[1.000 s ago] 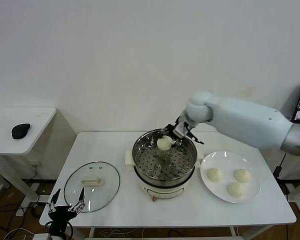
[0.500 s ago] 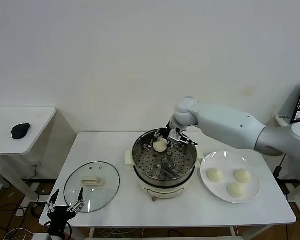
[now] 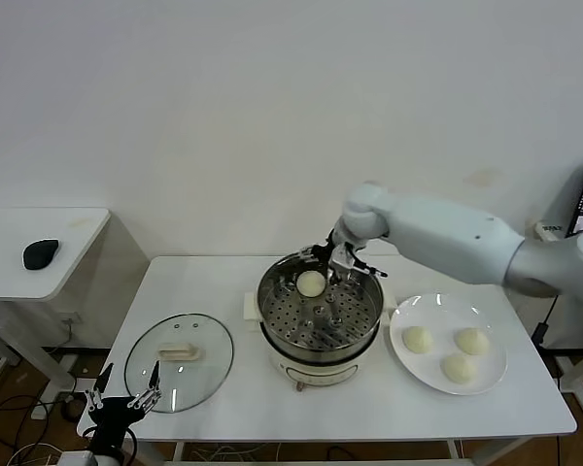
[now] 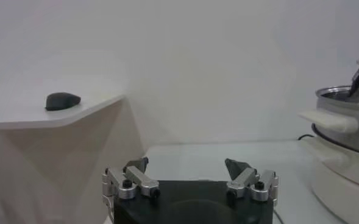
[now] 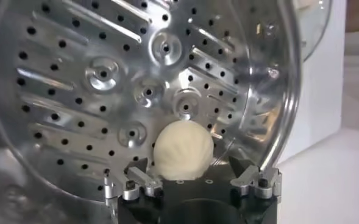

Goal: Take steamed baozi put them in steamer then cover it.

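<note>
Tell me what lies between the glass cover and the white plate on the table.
The steamer, one baozi in it, stands between cover and plate, per head view.

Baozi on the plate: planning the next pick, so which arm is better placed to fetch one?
Right. The right gripper hangs open over the steamer, beside the plate holding three baozi. The left gripper waits open at the table's near-left edge, by the cover.

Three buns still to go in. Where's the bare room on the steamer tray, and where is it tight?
One baozi sits at the tray's far edge, with the open right hand just above it: tight there. The rest of the steamer tray, middle and near side, is bare. The plate holds three baozi.
</note>
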You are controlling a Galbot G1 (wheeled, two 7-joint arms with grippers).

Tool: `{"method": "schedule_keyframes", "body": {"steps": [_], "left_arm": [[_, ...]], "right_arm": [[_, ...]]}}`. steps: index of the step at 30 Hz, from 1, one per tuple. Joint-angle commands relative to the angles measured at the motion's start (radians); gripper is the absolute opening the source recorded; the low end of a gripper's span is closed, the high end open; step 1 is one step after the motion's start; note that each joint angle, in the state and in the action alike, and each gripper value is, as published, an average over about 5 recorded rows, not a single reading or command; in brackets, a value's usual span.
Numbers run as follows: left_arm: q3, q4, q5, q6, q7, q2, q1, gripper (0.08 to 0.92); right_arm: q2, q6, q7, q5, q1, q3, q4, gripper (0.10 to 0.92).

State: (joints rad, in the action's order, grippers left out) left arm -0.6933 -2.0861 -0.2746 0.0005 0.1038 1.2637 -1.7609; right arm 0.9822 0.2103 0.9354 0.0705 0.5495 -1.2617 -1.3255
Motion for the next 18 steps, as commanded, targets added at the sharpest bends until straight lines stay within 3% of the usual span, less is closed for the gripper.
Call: {"method": "schedule_keyframes", "body": {"steps": [1,10,18], "left_arm": [[0.002,0.007,-0.001,-0.001,-0.002,-0.014,0.007,0.823],[0.006,0.025,-0.003,-0.004,-0.004,-0.039,0.021,0.823],[0.01,0.036,-0.002,-0.008,-0.004,-0.041,0.022,0.823]], "right_arm": [[-0.331,-0.42,0.082,-0.252,0.151,-0.038,-0.288,0.823],[-0.647,-0.551,0.07,-0.198,0.055,0.028,-0.417,0.823],[-0.747,-0.516,0.057,-0.056,-0.269,0.225,-0.395,0.823]]}}
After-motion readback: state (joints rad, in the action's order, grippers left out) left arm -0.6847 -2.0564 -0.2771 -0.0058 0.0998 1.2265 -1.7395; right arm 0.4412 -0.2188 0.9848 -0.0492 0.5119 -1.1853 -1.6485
